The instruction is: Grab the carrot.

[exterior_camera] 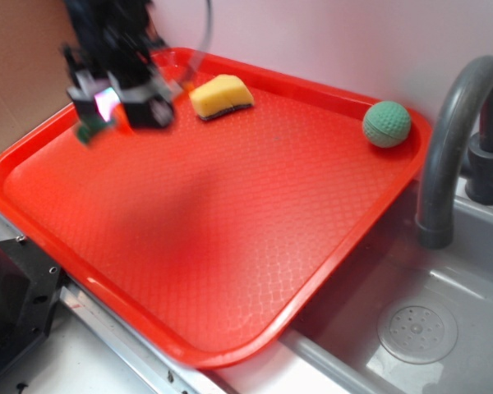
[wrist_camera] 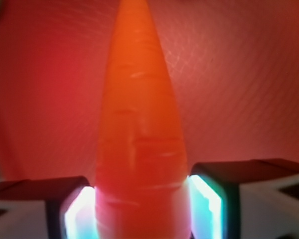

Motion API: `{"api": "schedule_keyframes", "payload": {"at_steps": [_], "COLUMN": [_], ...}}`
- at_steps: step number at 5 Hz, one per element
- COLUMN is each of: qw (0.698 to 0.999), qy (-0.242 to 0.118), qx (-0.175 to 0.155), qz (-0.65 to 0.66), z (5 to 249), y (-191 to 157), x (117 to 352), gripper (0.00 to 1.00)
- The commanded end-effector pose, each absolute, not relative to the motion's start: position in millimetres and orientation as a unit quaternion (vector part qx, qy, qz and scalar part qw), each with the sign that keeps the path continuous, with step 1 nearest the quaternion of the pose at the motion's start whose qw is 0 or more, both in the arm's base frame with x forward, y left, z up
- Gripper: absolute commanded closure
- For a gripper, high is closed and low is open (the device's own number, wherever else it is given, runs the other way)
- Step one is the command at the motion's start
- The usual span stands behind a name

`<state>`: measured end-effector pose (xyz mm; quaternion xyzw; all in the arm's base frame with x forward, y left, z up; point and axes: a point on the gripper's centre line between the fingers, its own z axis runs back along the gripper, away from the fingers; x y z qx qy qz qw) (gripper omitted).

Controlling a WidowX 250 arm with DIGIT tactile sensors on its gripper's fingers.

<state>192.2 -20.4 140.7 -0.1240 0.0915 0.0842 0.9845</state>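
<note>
A red tray [exterior_camera: 230,246] lies beside a grey sink [exterior_camera: 444,328], a yellow sponge [exterior_camera: 221,96] and green ball [exterior_camera: 386,124] along its far edge, while above its far left corner the hand [wrist_camera: 142,209] grips the carrot [wrist_camera: 139,134], fingers [wrist_camera: 209,199] pressed against its thick end.

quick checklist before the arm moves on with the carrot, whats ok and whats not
1. Carrot between the fingers: ok, pads touch both sides.
2. Gripper shut on it: ok.
3. Carrot lifted off the tray: ok.
4. Grip at the thick end, tip pointing away: ok.
5. Sponge apart from the gripper: ok, though near.
6. Green ball out of the way: ok, far corner.
</note>
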Motion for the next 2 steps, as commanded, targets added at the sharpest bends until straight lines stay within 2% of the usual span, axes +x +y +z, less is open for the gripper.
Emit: {"api": "schedule_keyframes", "payload": {"at_steps": [1,2], "qw": [0.989,0.990], "qy": [-0.023,-0.030], "qx": [-0.146,-0.134], "qz": [0.023,0.018], "z": [245.4,237.8], "y": [20.6,6.1], "x": [189.9,194.5], "gripper": [1.00,1.00]}}
